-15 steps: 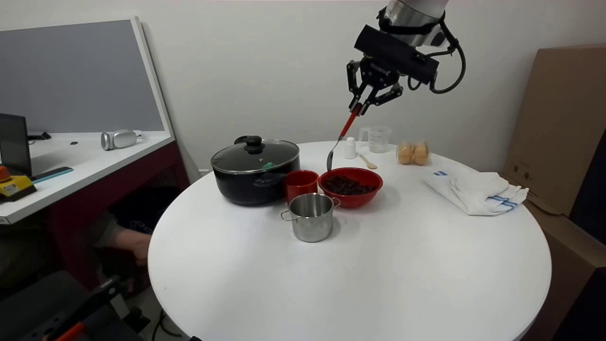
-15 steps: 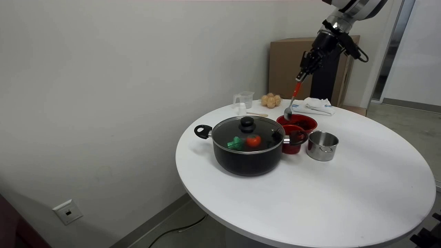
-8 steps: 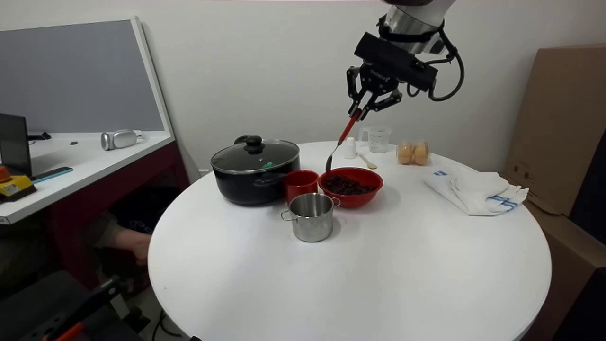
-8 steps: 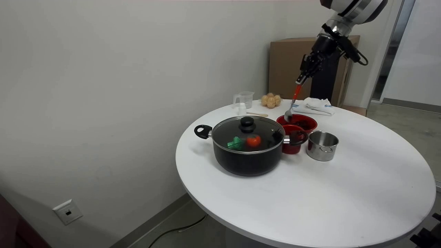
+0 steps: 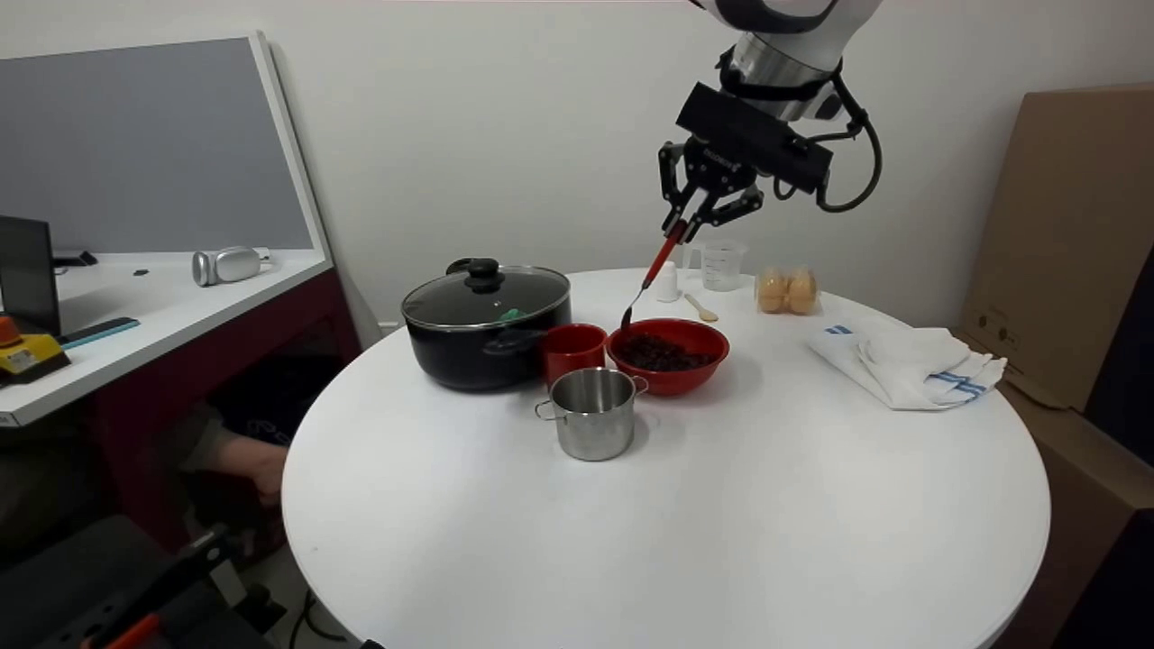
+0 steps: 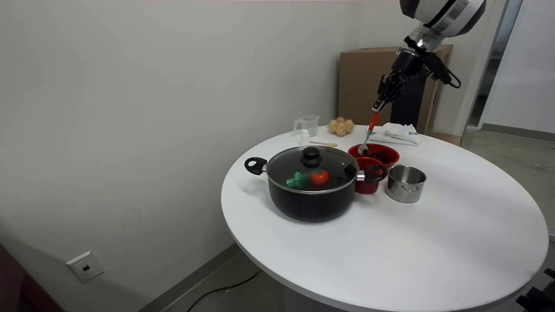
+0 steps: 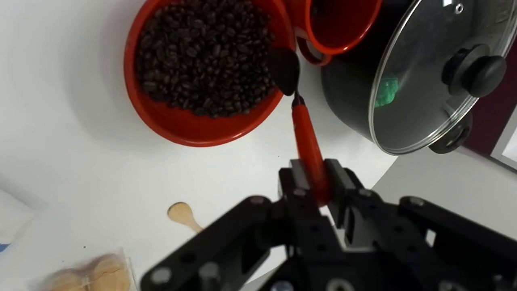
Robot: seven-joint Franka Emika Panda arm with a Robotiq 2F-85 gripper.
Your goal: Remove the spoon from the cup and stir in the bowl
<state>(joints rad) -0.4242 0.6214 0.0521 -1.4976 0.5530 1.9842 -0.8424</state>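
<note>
My gripper point(image 5: 678, 232) is shut on the red handle of the spoon point(image 5: 663, 256); its fingers press on both sides of the handle in the wrist view point(image 7: 315, 163). The spoon slants down, its metal head lowest. In both exterior views the head is at the inner side of the red bowl's rim, by the cup; whether it touches the beans is unclear. The bowl point(image 5: 672, 383) holds dark beans, clear in the wrist view point(image 7: 194, 133). The red cup point(image 6: 366, 187) stands beside the bowl; in the wrist view point(image 7: 345, 26) it has a side handle and no spoon in it.
A black lidded pot point(image 6: 310, 206) stands against the cup. A steel cup point(image 5: 595, 428) is in front of the bowl. Behind are a white bottle point(image 5: 667, 282), a wooden spoon point(image 5: 701, 308), a measuring jug point(image 5: 721, 266) and eggs point(image 5: 786, 292). A white towel point(image 5: 911, 365) lies aside.
My gripper and the spoon have moved down steadily. The spoon's head has gone from just above the bowl's rim to rim level or slightly inside. The bowl and cup have not moved.
</note>
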